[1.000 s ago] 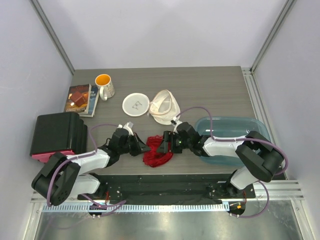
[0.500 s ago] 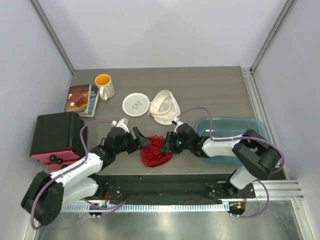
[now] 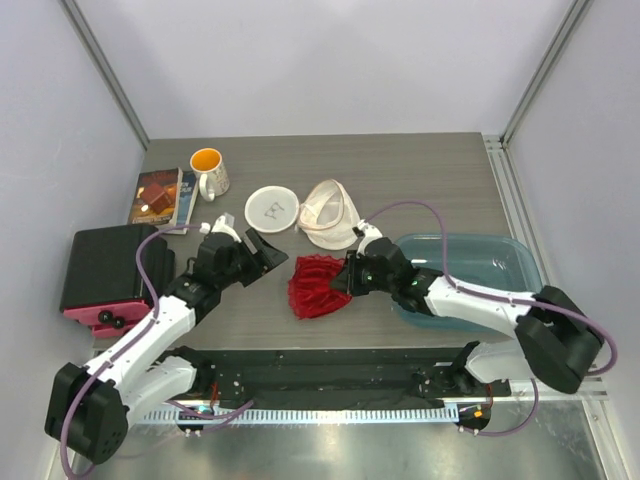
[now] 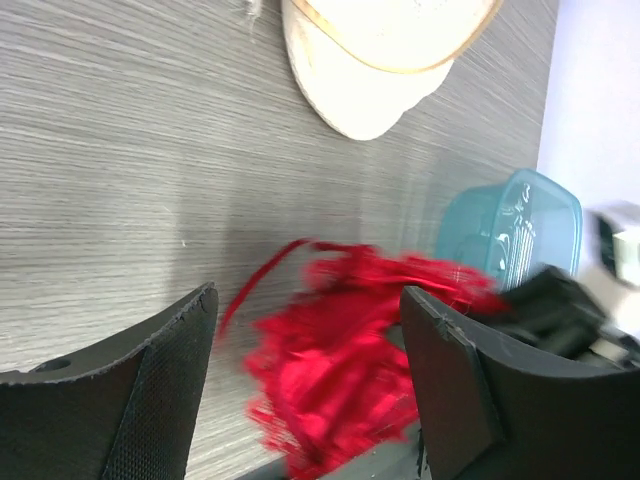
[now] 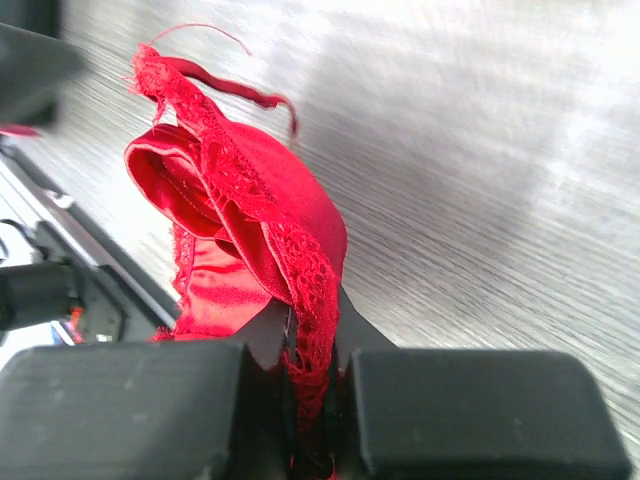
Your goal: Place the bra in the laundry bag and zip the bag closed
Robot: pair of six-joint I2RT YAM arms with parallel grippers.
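robot lab test cell, plain pale walls [image 3: 330,60], aluminium frame post [image 3: 108,75], grey table [image 3: 420,170], black mounting rail [image 3: 330,372]

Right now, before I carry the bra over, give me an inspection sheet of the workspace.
Surface: grey wood-grain table, no spills seen.
Job's things: red bra bunched near the front edge; laundry bag unzipped behind it, apart.
Clutter: mug, books and black case left; teal tub right.
Grippers: left claw open, empty; right claw shut on the bra.
Cables: purple cable loops over each arm, none snagged.
Surroundings: white walls, metal frame posts.
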